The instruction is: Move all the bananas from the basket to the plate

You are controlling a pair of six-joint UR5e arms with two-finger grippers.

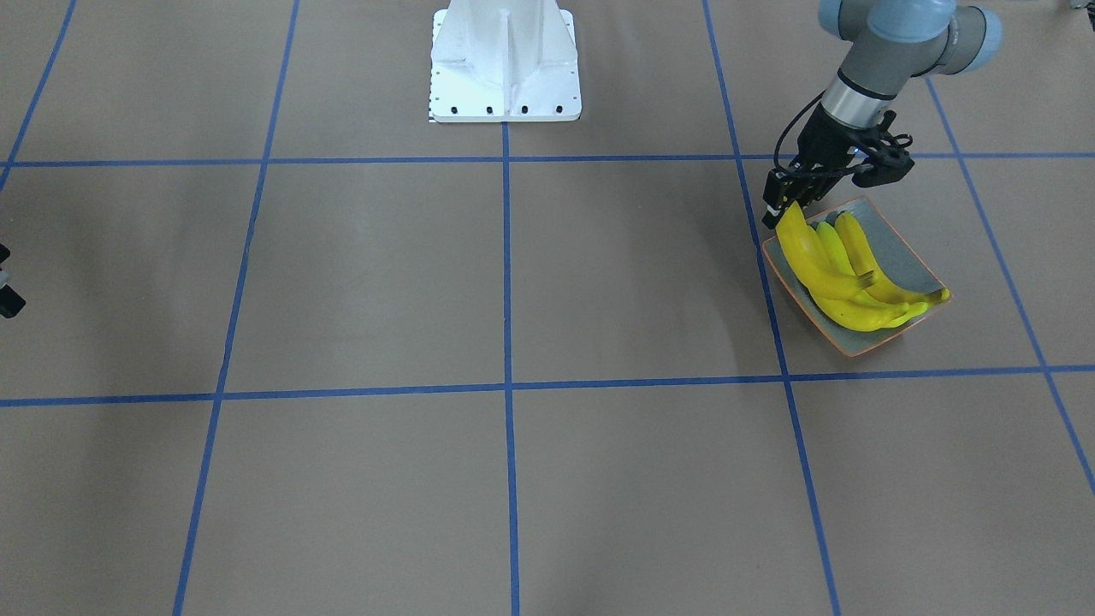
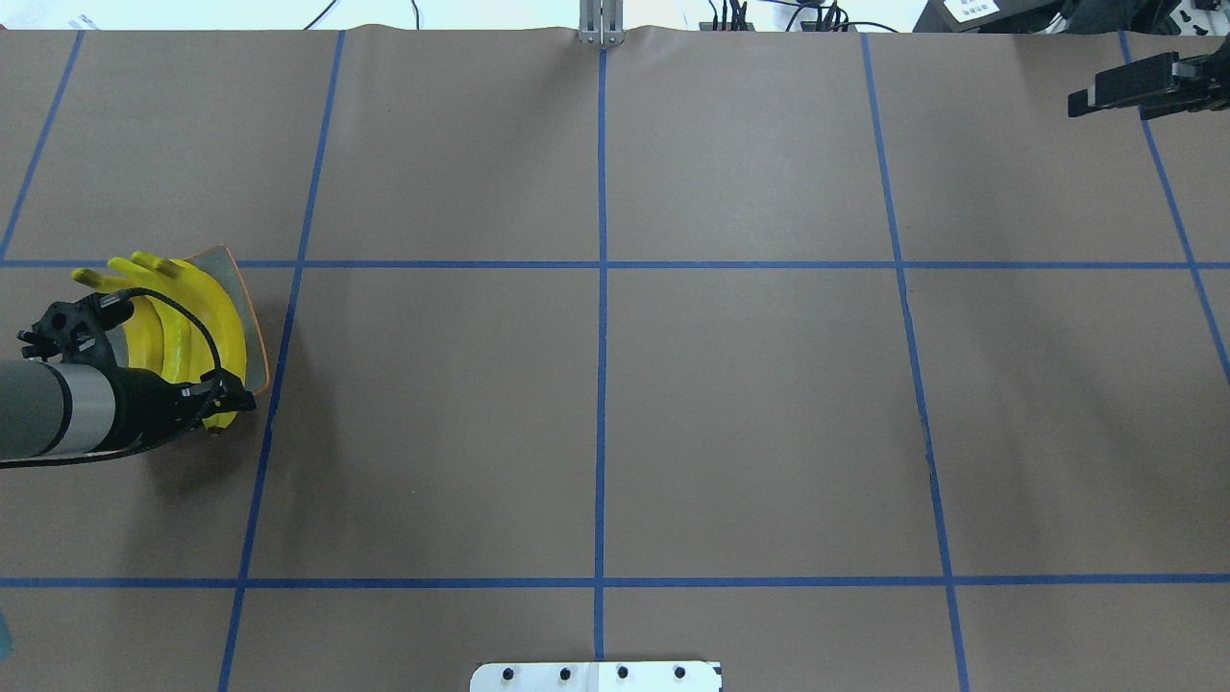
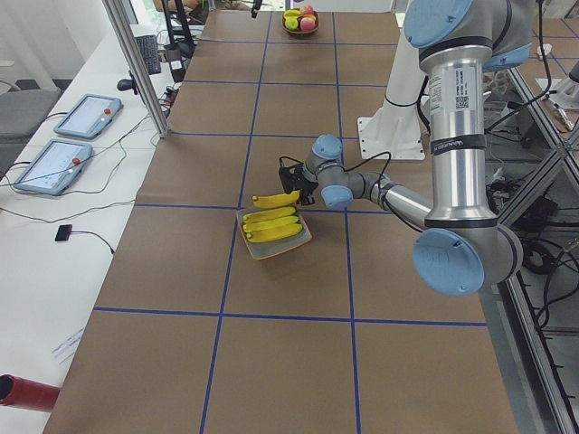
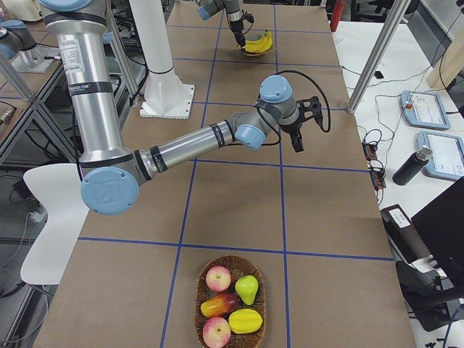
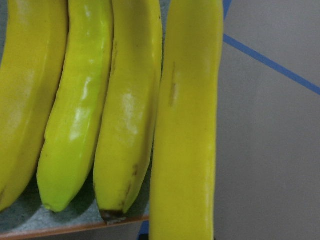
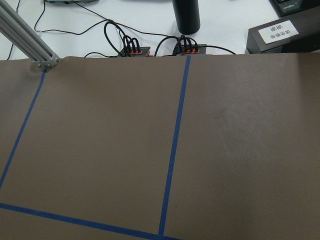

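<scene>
The left gripper is clamping one end of the fourth banana, hanging it over the plate's edge beside three bananas lying inside; it should be easing it inward and low before letting go

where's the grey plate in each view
Front-facing: plate right of centre.
Overhead: plate far left.
Exterior left: plate centre.
Exterior right: plate top, far end.
Left wrist: plate bottom left.
Right wrist: not in it.
Landmark: the bananas, three lying on it.
</scene>
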